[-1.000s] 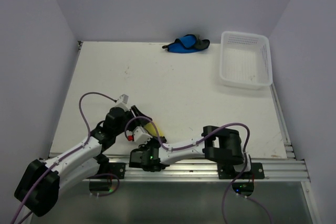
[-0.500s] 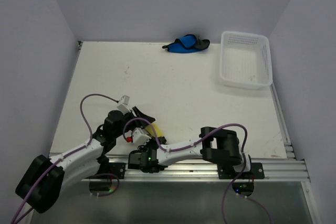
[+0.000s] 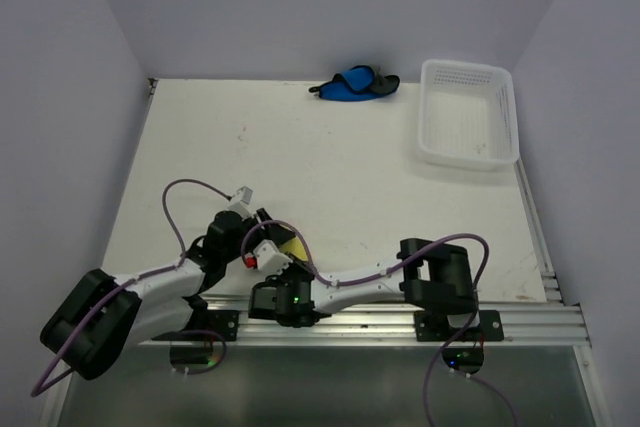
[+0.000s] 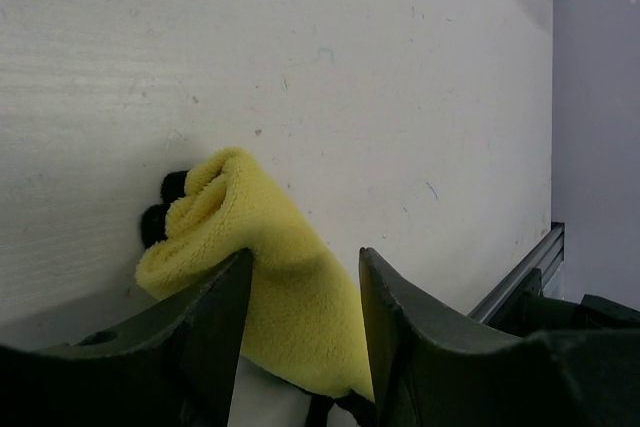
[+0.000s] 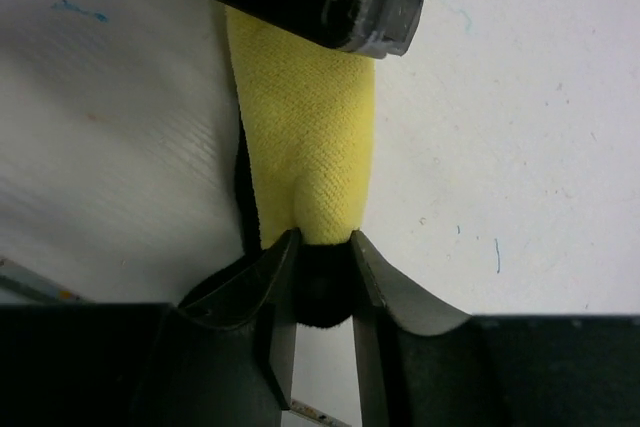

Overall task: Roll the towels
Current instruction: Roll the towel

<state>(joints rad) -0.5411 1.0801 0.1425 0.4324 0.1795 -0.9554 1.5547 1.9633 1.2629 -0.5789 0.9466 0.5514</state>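
Observation:
A yellow towel (image 3: 294,247), rolled into a short tube with dark edging, lies near the table's front edge between my two grippers. In the left wrist view, my left gripper (image 4: 305,254) straddles the yellow towel (image 4: 270,287) with both fingers part open. My right gripper (image 5: 325,237) opens slightly around the dark end of the yellow towel (image 5: 310,137). From above, the left gripper (image 3: 270,230) and the right gripper (image 3: 288,262) meet over the roll and hide most of it. A blue towel (image 3: 352,84) lies bunched at the table's far edge.
A white perforated basket (image 3: 466,155) stands at the far right of the table. An aluminium rail (image 3: 400,317) runs along the near edge just in front of the roll. Purple walls close in the left, back and right sides.
My left arm has drawn back and lowered toward the near edge, still over the roll. The right gripper's jaws have widened a little around the towel's dark end.

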